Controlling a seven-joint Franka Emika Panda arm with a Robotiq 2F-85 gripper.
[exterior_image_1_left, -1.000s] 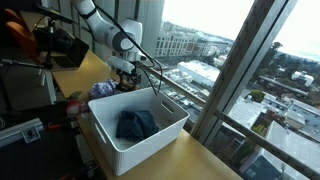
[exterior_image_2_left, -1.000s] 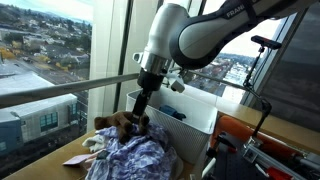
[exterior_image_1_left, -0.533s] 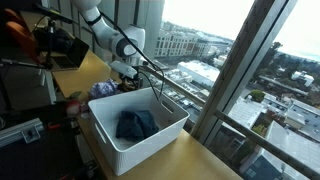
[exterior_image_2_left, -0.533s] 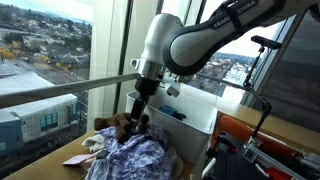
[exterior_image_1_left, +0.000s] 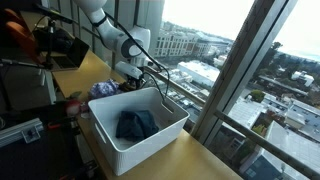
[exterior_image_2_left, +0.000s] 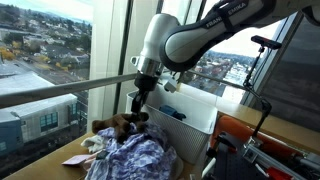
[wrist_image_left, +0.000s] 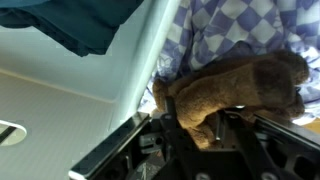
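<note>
My gripper (wrist_image_left: 197, 115) has its fingers closed in on a brown furry plush item (wrist_image_left: 240, 85), pinching its fuzzy lower edge. In both exterior views the gripper (exterior_image_1_left: 128, 80) (exterior_image_2_left: 135, 112) reaches down beside the white bin (exterior_image_1_left: 150, 140) (exterior_image_2_left: 192, 116), onto the pile next to it. The brown plush item (exterior_image_2_left: 118, 124) lies on top of a blue-and-white checked cloth (exterior_image_2_left: 135, 155) (wrist_image_left: 230, 30). A dark blue garment (exterior_image_1_left: 135, 124) (wrist_image_left: 70, 25) lies inside the bin, and the bin's white wall (wrist_image_left: 100, 70) runs just beside the fingers.
The bin and the cloth pile (exterior_image_1_left: 100, 90) sit on a wooden counter (exterior_image_1_left: 190, 158) along a tall window with a railing (exterior_image_2_left: 60, 92). Camera gear and a tripod (exterior_image_1_left: 55, 45) stand behind the arm. A black surface with red items on it sits past the bin.
The jaws have come together on the brown plush item; a second ago they stood wide. The arm has dipped slightly toward the pile.
</note>
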